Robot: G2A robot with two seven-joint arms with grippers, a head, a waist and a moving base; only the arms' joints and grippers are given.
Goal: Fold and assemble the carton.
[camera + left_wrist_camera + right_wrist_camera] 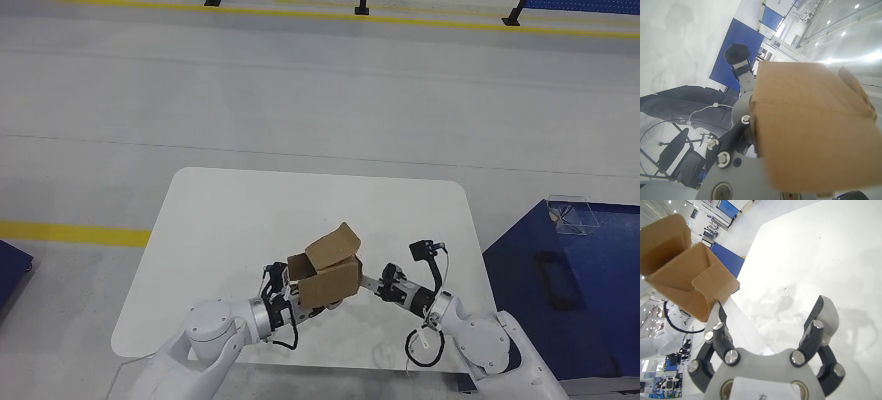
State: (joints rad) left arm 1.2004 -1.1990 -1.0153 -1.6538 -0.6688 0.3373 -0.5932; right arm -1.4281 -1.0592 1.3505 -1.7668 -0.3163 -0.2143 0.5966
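Left claw [290, 293] grips carton [328, 272] | right claw [770, 303] wide open, just beside carton | carton mouth open, flaps up, above table [240, 210]

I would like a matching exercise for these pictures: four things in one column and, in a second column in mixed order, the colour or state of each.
Things:
1. carton
2. left gripper
3. right gripper
4. table

Colours or states:
A. open wide
B. white
C. brown, one flap standing up
D. shut on the carton

Pairs: 1-C, 2-D, 3-A, 4-B
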